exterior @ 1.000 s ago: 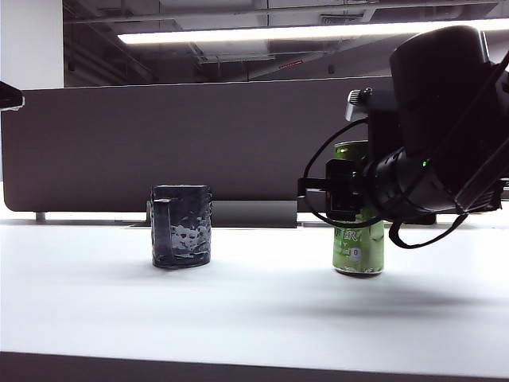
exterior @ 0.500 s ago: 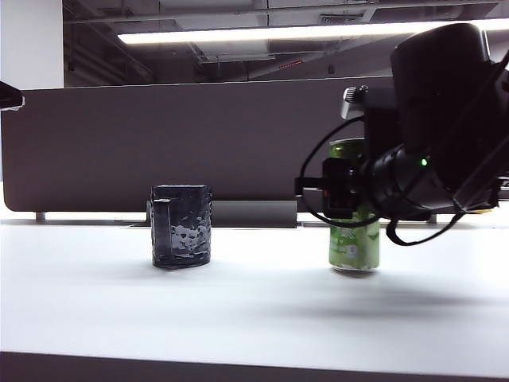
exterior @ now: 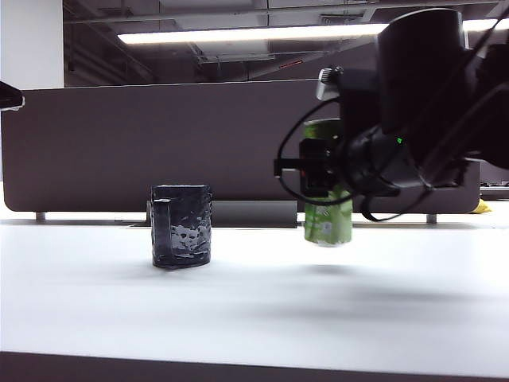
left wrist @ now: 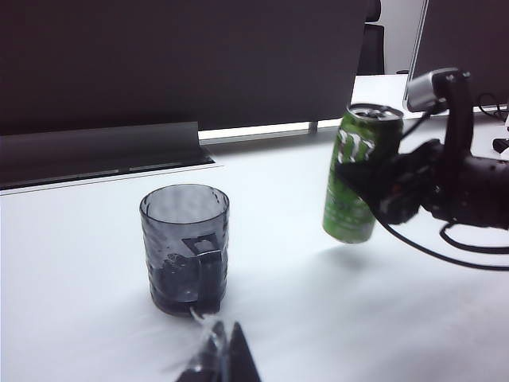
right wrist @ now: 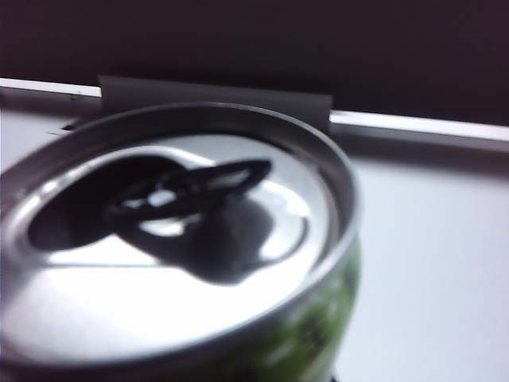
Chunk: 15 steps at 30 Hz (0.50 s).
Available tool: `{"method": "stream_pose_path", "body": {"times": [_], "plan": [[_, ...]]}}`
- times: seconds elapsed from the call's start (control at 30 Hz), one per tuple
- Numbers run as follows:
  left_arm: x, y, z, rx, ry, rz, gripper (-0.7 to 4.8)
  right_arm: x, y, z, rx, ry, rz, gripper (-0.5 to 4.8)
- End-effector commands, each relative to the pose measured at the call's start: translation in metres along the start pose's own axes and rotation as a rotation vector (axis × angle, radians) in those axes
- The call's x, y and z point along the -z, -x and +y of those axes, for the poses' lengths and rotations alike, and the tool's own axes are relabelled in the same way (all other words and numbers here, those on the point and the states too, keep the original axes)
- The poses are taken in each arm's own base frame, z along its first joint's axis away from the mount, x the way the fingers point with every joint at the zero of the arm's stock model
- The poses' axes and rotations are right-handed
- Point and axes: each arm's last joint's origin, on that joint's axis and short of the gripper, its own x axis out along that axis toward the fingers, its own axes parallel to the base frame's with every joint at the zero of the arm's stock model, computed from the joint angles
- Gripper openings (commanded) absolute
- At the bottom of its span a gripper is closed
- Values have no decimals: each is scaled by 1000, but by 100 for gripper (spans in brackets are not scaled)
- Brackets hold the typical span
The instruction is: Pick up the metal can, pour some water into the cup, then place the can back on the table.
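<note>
Above the surface [exterior: 254,318]: my right hand [exterior: 318,171] clamped on the metal can [exterior: 326,219], lifted clear.
Done: pickup.
Left: pouring into the cup [exterior: 181,225], setting down.
Left hand [left wrist: 219,362]: idle near cup; it is shut and empty.

Bright overhead strip light [exterior: 262,33], blurred close-up can top [right wrist: 171,239].

From my seat I see a dark grey-brown partition panel with rounded corners [exterior: 159,143] standing upright along the far edge of the counter. Above it, a long white fluorescent light strip [exterior: 254,33] runs across a dark ceiling of ducts. A small yellow object [exterior: 482,208] peeks out at far right behind the panel.
</note>
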Motion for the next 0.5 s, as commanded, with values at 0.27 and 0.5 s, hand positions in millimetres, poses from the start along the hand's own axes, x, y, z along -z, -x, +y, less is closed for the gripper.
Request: {"method": "stream_pose_path", "body": {"times": [0.27, 0.5], "plan": [[-1, 0, 0, -2, 2, -12, -5, -33, -29, 16, -83, 60, -43, 211], [-1, 0, 0, -2, 2, -12, -5, -56, -50, 28, -167, 134, -23, 211]]}}
